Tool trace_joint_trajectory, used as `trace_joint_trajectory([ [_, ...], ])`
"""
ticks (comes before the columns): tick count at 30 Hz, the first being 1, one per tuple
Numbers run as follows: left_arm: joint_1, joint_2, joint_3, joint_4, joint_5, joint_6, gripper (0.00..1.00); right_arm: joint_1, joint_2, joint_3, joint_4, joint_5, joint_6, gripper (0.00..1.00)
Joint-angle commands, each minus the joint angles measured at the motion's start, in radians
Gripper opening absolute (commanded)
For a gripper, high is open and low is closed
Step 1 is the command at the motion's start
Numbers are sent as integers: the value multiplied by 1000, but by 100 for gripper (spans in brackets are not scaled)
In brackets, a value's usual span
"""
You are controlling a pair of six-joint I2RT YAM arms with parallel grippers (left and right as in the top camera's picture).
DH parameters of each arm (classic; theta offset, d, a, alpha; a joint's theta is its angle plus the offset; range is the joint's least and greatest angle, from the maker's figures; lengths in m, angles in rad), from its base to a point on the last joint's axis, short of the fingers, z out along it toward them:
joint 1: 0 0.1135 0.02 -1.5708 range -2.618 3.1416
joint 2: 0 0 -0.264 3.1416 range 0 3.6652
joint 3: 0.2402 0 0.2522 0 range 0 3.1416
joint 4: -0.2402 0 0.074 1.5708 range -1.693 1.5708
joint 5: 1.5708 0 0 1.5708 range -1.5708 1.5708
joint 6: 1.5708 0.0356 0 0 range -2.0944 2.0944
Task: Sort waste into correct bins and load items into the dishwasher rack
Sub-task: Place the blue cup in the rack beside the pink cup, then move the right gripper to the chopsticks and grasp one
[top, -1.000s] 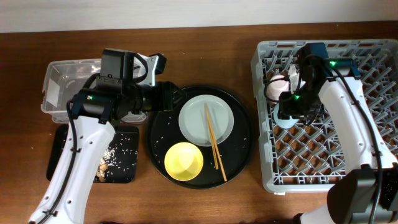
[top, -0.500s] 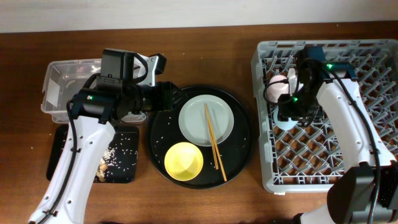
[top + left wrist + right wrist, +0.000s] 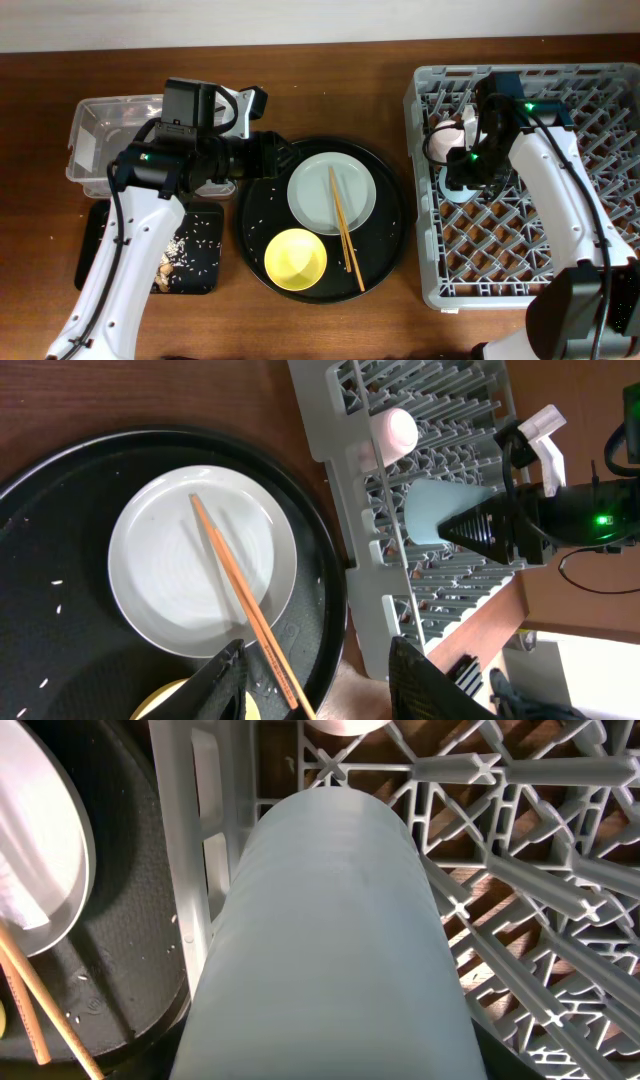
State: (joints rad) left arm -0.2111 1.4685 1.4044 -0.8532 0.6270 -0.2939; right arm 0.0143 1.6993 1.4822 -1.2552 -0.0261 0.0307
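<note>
Shifted slightly, right hand (image 3: 468, 168) grips blue cup (image 3: 330, 940) over dishwasher rack (image 3: 424, 262).

Brown wooden table (image 3: 330, 95); pale wall (image 3: 300, 20)

the blue cup (image 3: 330, 940) fills the right wrist view, runs off its bottom edge and hides the right fingers (image 3: 478, 530) there; the pink cup (image 3: 345, 725) is only a sliver at the top edge. in the left wrist view the bottom edge cuts the yellow bowl (image 3: 172, 706) and the left fingers (image 3: 228, 678). overhead, the left arm (image 3: 130, 230) covers part of the clear tub (image 3: 90, 125).
</note>
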Motion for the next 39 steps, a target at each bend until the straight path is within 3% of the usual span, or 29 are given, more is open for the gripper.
trace_joint_trajectory([
  [1,2,7,-5,-1,-6,12,45,-4,7,-7,-5,12,12,63],
  [5,2,7,-5,-1,-7,12,45,-4,7,-7,-8,12,12,70],
  [16,4,6,-5,-1,-43,12,45,-4,7,-7,-4,-43,11,70],
  [19,16,6,-5,-1,-94,12,45,-4,7,8,-4,-158,0,70],
  [23,77,6,-5,-2,-158,12,45,6,2,93,-86,-517,-141,70],
  [28,180,6,-5,-18,-188,12,50,80,-31,127,-72,-594,-149,70],
  [29,197,6,-5,-32,-215,12,54,98,-31,127,-66,-593,-144,69],
  [31,226,6,-5,-72,-270,11,92,139,-25,126,-57,-578,-119,69],
  [32,241,6,-5,-95,-293,11,99,162,-22,126,-53,-558,-115,66],
  [36,257,6,-5,-110,-321,12,99,258,-8,126,-7,-366,34,64],
  [39,257,6,-5,-110,-321,12,99,337,-6,117,55,-320,58,53],
])
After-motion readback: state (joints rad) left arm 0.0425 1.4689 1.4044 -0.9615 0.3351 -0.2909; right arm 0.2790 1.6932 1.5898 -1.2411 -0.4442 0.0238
